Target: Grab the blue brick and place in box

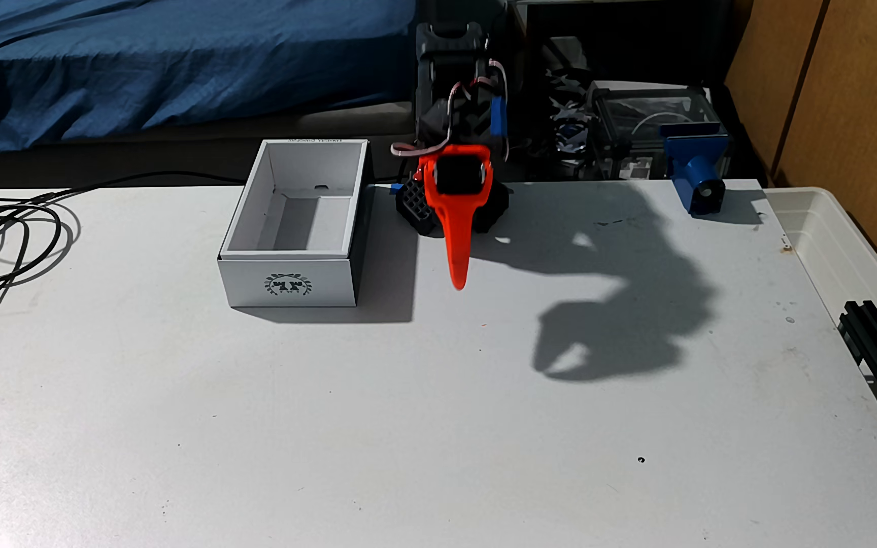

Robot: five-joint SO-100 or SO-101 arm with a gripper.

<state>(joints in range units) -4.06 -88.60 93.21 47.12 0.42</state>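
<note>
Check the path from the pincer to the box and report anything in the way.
Nothing visible. The pincer hangs just right of the box, with only table between; the box's own wall is all it must clear.

White rect. cardboard box (289, 276) w/ a dark wreath emblem on its short side, bright orange plastic gripper (458, 282) on a black arm (452, 79), blue printed bracket (695, 168), pale grey tabletop (426, 421), black cable (9, 242), blue cloth (162, 63).

Box (294, 232) on table (426, 421), left of arm (457, 174) — cable (9, 242) far left, bracket (697, 174) far right.
</note>
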